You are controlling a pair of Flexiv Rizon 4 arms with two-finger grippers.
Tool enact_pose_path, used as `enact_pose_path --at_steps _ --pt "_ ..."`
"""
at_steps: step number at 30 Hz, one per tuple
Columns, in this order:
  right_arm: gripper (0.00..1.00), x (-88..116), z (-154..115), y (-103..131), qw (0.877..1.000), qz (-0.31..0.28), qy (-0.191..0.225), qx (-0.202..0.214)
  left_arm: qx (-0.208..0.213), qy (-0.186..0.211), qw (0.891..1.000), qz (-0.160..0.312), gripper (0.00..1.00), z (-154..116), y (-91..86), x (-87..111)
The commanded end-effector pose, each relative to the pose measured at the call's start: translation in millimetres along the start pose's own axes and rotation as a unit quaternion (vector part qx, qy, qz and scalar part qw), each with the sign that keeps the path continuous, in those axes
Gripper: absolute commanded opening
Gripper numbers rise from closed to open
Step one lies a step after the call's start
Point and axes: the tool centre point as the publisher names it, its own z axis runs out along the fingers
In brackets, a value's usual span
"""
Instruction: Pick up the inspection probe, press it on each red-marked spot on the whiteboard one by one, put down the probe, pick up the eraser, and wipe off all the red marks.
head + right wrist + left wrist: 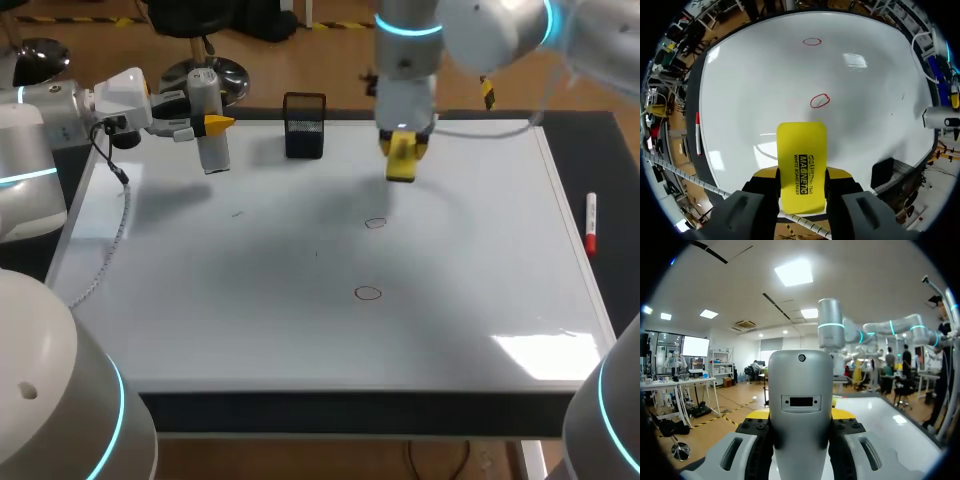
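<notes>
The grey inspection probe (209,122) hangs upright over the whiteboard's far left corner, with my left gripper (206,125) shut on it; in the left wrist view the probe (801,410) fills the gap between the fingers. My right gripper (402,150) is shut on the yellow eraser (401,160) above the far middle of the whiteboard (250,310). The right wrist view shows the eraser (801,162) clamped between the fingers. Two red circles are drawn on the board: one (375,223) just ahead of the eraser (819,101), the other (368,293) nearer the front (812,41).
A black mesh holder (304,125) stands at the board's far edge between the two grippers. A red marker pen (591,222) lies on the dark table right of the board. A white cable (110,240) trails over the board's left edge.
</notes>
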Motion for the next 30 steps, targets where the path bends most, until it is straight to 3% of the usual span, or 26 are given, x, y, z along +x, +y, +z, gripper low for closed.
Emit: enact_pose_path --at_steps 1,16,30 --pt "0.00 19.1 -1.0 -24.1 1.000 0.010 0.001 -0.011 0.000 0.001 1.000 0.000 0.00 0.3 -0.7 -1.0" --pt "0.00 88.8 6.5 -86.0 0.996 0.088 0.005 -0.019 0.000 0.001 1.000 0.000 0.00 0.3 -0.7 -1.0" --pt "0.00 131.0 9.3 -100.9 0.992 0.123 0.012 -0.019 0.000 0.001 1.000 0.000 0.00 0.3 -0.7 -1.0"
